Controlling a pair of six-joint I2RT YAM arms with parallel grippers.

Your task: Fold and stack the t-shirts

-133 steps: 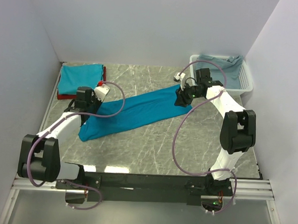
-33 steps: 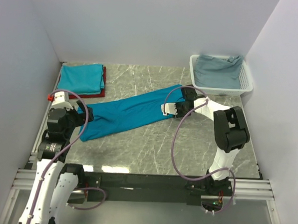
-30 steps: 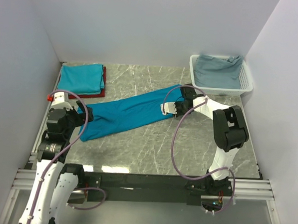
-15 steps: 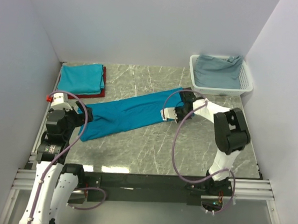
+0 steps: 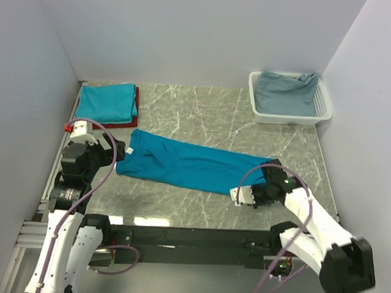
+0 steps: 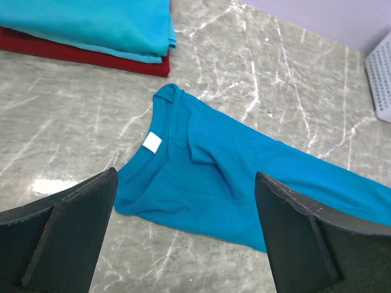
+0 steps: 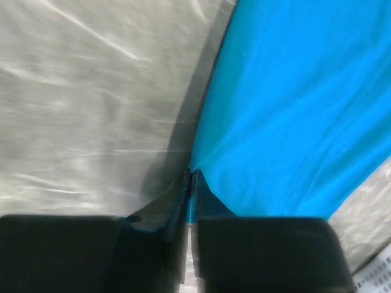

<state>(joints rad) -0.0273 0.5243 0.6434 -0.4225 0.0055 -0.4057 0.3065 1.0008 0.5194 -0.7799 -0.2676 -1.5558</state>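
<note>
A bright teal t-shirt [image 5: 188,164] lies stretched across the table, with its neck and white label [image 6: 153,142] toward the left. My right gripper [image 5: 244,192] is at the shirt's near right end. In the right wrist view it [image 7: 192,175] is shut on a pinch of the teal cloth [image 7: 287,110]. My left gripper [image 5: 118,151] hovers wide open just left of the neck end, and in its wrist view the fingers [image 6: 64,232] flank the shirt [image 6: 232,177] without touching it. A folded teal t-shirt [image 5: 106,101] rests on a folded dark red one [image 5: 136,105] at the back left.
A white lattice basket [image 5: 285,118] with grey-blue cloth [image 5: 287,87] in it stands at the back right; its corner [image 6: 382,79] shows in the left wrist view. White walls close in the left, back and right sides. The folded stack [image 6: 91,36] lies just beyond the shirt's neck.
My right arm has swung toward the near right, dragging the shirt's right end with it. The shirt has moved nearer and lies closer to level. The left arm has risen and moved aside.
</note>
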